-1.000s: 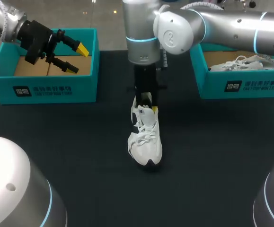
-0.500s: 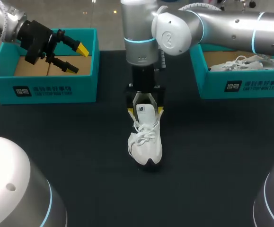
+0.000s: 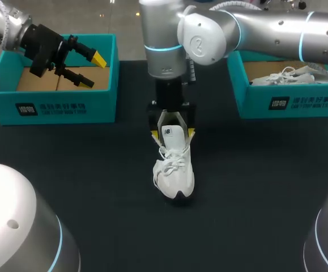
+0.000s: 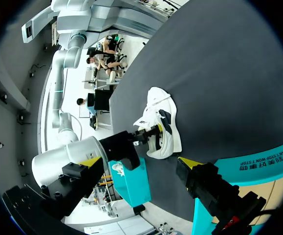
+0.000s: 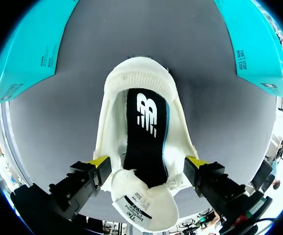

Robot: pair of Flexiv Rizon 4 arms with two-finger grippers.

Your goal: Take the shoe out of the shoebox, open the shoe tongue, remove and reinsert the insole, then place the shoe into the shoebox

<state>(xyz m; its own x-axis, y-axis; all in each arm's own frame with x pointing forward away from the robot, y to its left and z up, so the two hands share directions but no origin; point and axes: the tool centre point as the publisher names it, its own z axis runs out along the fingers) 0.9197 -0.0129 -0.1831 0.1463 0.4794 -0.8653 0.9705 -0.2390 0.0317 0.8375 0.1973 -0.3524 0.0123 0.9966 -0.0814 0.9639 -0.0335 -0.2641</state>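
Insole work is what I am judging to be in hand.

From the head view, the shoe (image 3: 174,170) is sitting on the table (image 3: 96,187) between the two boxes, out of both. The right gripper (image 3: 173,133) is reaching into its opening, fingers spread wide and gripping nothing. The left gripper (image 3: 83,67) is hovering over the left shoebox (image 3: 50,107), which is showing only brown card inside. The right shoebox (image 3: 288,102) is holding a second white shoe (image 3: 291,75).

From the left wrist, that gripper's fingers are standing apart and empty, with the shoe well ahead of them.

From the right wrist, the tongue (image 5: 141,208) is lying pulled forward and the dark insole (image 5: 146,132) is sitting flat inside. The yellow tips are inside the shoe's opening, spreading its sides apart. Next I am expecting to narrow the fingers and dip deeper to pinch the insole's edge.
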